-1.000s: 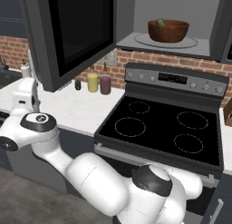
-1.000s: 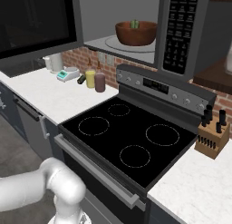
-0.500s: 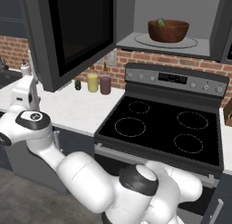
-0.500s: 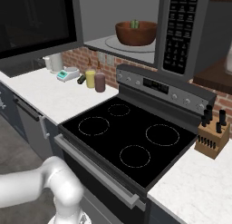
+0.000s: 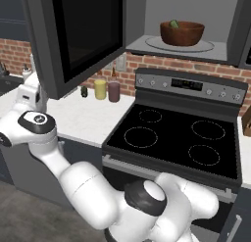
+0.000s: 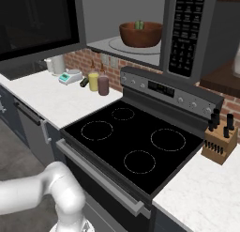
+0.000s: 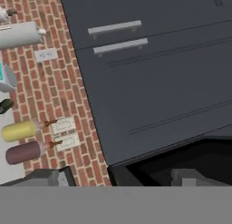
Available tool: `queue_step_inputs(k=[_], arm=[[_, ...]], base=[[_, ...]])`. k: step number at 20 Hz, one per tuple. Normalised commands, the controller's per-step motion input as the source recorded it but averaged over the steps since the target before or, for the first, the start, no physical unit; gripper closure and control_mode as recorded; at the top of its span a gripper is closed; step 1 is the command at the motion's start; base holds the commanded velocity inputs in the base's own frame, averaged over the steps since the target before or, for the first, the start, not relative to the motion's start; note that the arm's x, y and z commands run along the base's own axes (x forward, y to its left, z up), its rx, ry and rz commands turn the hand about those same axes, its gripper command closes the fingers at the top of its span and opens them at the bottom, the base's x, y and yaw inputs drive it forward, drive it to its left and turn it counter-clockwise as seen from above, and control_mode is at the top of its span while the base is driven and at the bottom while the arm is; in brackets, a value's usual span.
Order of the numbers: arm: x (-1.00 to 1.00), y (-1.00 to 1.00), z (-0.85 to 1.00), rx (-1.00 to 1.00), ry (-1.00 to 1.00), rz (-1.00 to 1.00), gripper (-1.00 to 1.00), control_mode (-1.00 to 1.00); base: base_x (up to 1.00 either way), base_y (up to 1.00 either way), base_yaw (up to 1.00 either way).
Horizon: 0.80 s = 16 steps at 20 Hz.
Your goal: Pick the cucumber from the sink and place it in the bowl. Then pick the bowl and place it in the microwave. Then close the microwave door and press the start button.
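Tool [image 7: 115,178] gapes wide, empty; cucumber [image 5: 174,24] lies in bowl [image 5: 182,34] inside the open microwave [image 6: 187,34].

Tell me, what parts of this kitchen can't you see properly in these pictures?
- Cucumber: left base view, just its green tip pokes above the bowl rim; the bowl wall hides the rest.
- Microwave door: left base view, its top is cut off by the picture edge.
- Stove knobs: right base view, markings too small to read.
- Gripper: hand view, hand body cut off by the bottom.
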Motion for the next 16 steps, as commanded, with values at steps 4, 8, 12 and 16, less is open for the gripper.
queue_step_inputs(k=[4, 8, 12, 16], arm=[[0.0, -0.53, 0.39, 0.13, -0.13, 0.0, -1.0, -1.0], [-0.11, -0.59, 0.23, 0.14, -0.12, 0.0, -1.0, -1.0], [-0.23, -0.7, 0.13, 0.14, -0.12, 0.0, -1.0, -1.0], [-0.28, -0.78, 0.23, 0.15, -0.1, 0.0, -1.0, -1.0]], base=[[0.0, 0.0, 0.0], [0.0, 0.0, 0.0], [0.0, 0.0, 0.0], [0.0, 0.0, 0.0]])
